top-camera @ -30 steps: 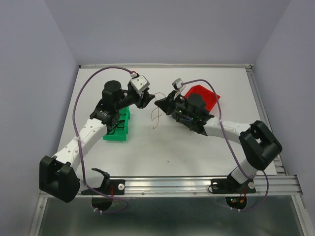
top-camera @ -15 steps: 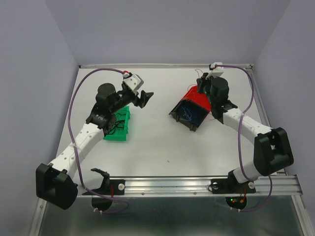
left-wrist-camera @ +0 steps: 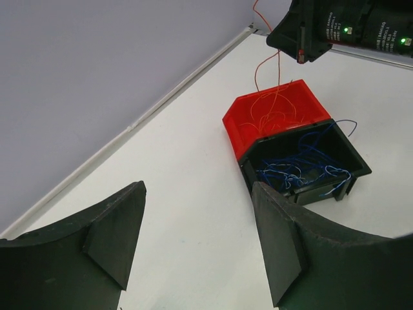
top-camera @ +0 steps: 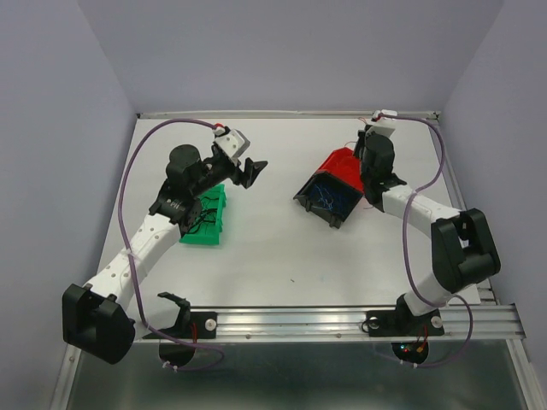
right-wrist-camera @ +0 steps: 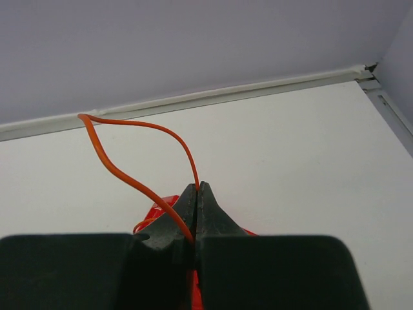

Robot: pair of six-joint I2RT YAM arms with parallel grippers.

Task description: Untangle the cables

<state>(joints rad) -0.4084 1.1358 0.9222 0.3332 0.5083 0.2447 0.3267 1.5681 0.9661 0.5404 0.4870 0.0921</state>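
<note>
From above, a second ago the two pincers met over the middle of the counter (top-camera: 282, 248) with a thin wire hanging between them. Now they are well apart. The left pincer (top-camera: 250, 171) has let go and hangs over bare counter, up and to the right of the green bin (top-camera: 205, 224) at 9 o'clock, where black wires (top-camera: 202, 225) lie. The right pincer (top-camera: 363, 145) has swung to 2 o'clock, over the red bin (top-camera: 342, 162). I think this means one wire has come free of the bunch and is going to the bin of its own colour.

From the left wrist, the left pincer (left-wrist-camera: 199, 206) is wide open with nothing in it. Past it, at 1 o'clock, the red bin (left-wrist-camera: 239, 132) holds a loose heap of red wire (left-wrist-camera: 258, 74). One strand goes up from it to the right pincer (left-wrist-camera: 302, 51). The black bin (left-wrist-camera: 352, 161) touches the red one and holds curly blue wires (left-wrist-camera: 297, 169). One blue loop pokes out over its rim.

From the right wrist, the right pincer (right-wrist-camera: 197, 194) is shut tight on the red wire (right-wrist-camera: 116, 171). The wire loops up toward 10 o'clock and back down. A bit of the red bin (right-wrist-camera: 161, 203) shows just under the tips.

Nothing stands between the arms. The curly strand could catch on the heap below it or stick to the pincer when it lets go.
</note>
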